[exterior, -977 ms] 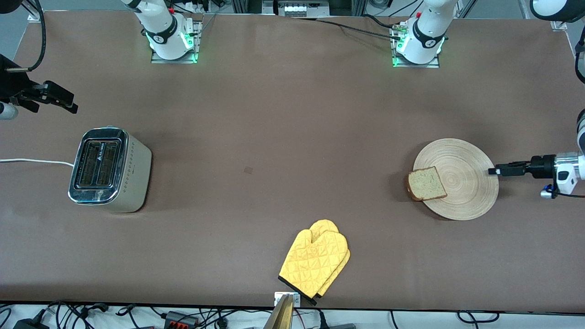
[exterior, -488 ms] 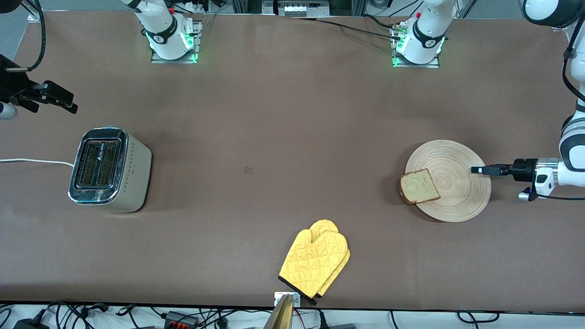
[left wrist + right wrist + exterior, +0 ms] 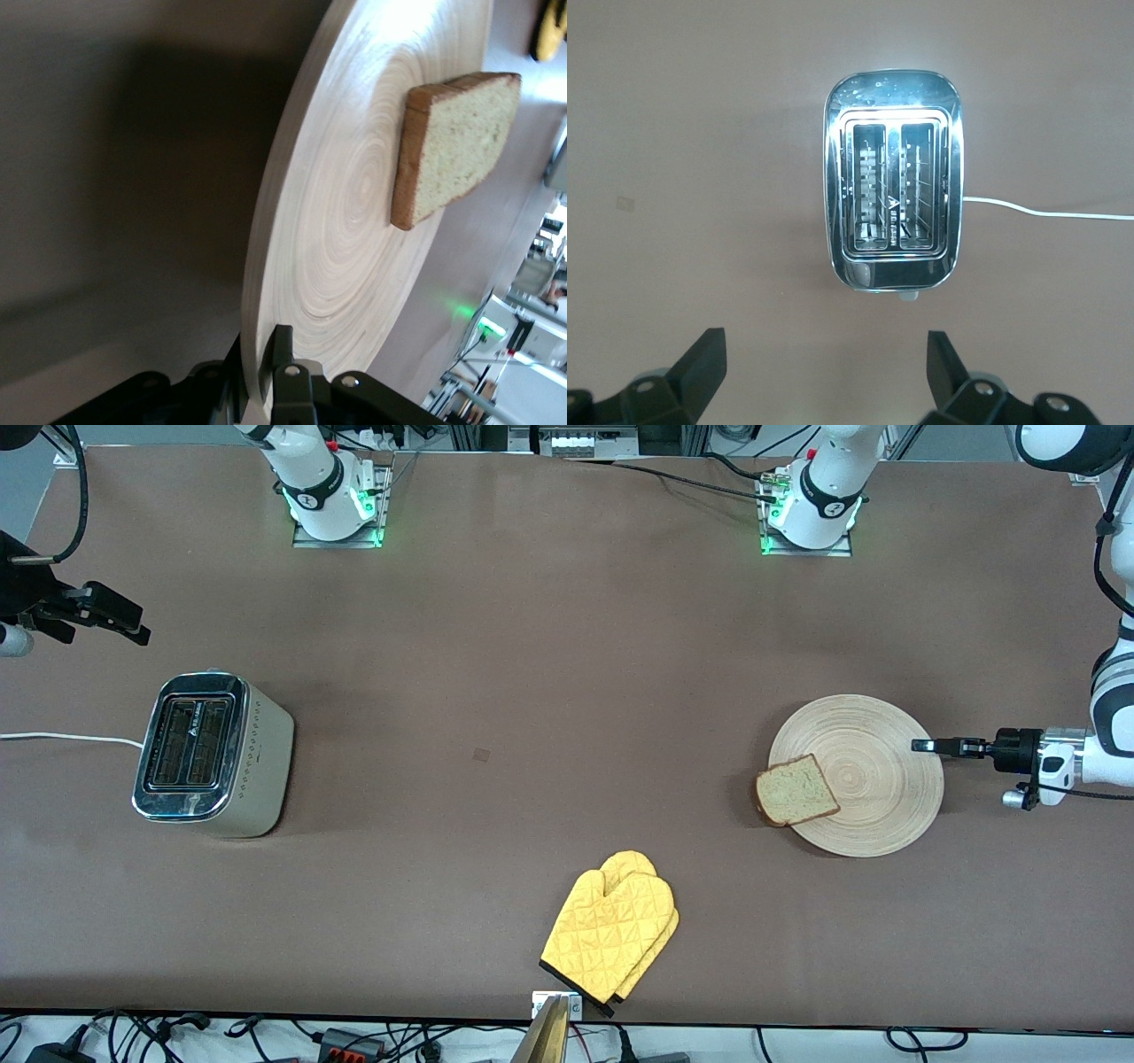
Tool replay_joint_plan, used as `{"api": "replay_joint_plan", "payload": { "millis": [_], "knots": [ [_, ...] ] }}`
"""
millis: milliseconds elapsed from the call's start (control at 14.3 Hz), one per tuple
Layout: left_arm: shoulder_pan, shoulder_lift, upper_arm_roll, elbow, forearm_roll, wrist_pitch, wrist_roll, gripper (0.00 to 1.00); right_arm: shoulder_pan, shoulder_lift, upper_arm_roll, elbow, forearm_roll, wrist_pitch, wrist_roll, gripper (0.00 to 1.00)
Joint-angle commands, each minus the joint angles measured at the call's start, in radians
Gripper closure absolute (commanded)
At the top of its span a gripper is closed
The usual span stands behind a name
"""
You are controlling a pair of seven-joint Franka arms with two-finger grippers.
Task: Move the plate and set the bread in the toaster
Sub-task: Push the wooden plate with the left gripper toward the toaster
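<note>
At the frame's right, the plate [image 3: 864,775] lies with the bread [image 3: 796,790] overhanging its rim; the left gripper [image 3: 923,745] pinches the plate's edge. Mid-left stands the toaster [image 3: 211,755], with the right gripper [image 3: 824,365] spread wide above.

A pair of yellow quilted oven mitts [image 3: 611,930] is laid flat on the brown table [image 3: 532,646], one mitt stacked partly on the other, close to the table edge nearest the front camera and roughly midway between the two ends. The cuffs — trimmed in black — are pointed toward that near edge, the thumbs and fingertips away from it. A small dark square mark [image 3: 481,755] is seen on the table surface near the middle, farther from the camera than the mitts.
</note>
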Motion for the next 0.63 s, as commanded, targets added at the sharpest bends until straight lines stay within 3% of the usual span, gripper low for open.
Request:
{"api": "replay_joint_plan", "payload": {
  "millis": [0,209,558],
  "knots": [
    [-0.020,-0.002,-0.029,-0.011,-0.065,-0.050,0.085,1.00,0.025,0.011,0.005,0.009,0.013,-0.010,-0.004,0.00],
    [-0.057,-0.002,-0.031,-0.011,-0.154,-0.126,0.095,1.00,0.024,0.014,0.005,0.011,0.016,0.001,-0.001,0.00],
    [-0.170,0.003,-0.031,-0.064,-0.326,-0.132,0.123,1.00,0.022,0.014,0.003,0.012,0.005,0.006,-0.013,0.00]
  ]
}}
